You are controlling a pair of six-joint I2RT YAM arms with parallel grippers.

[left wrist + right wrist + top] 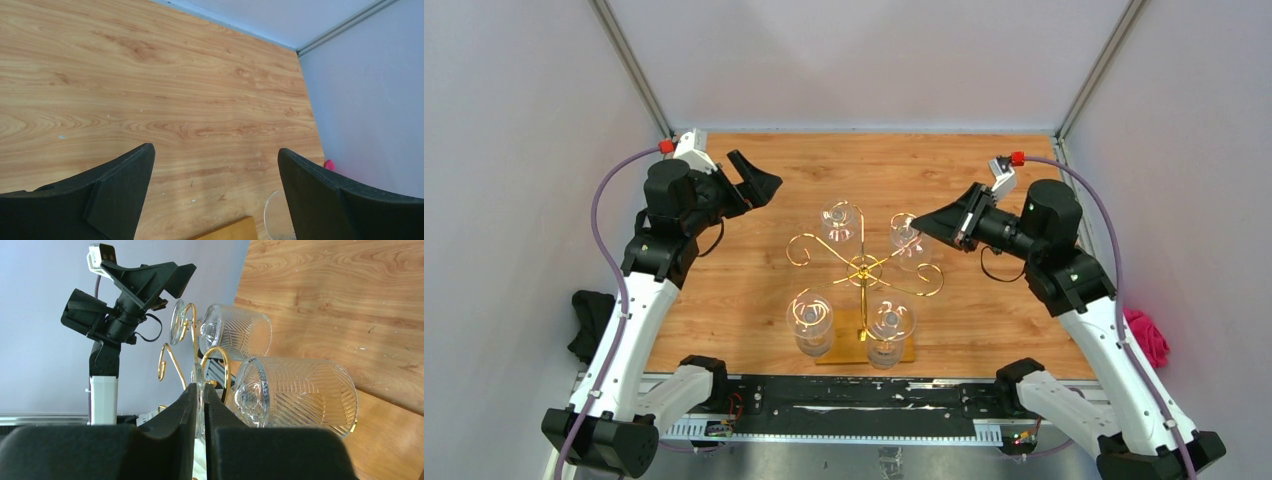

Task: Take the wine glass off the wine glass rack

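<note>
Right jaws pinch the wine glass (295, 395) by its foot to slide it off the wine glass rack (864, 268); left jaws gape wide.

Bare table (744, 300) lies open left of the rack (864, 268); its hanging glasses (810, 322) crowd the middle.
</note>
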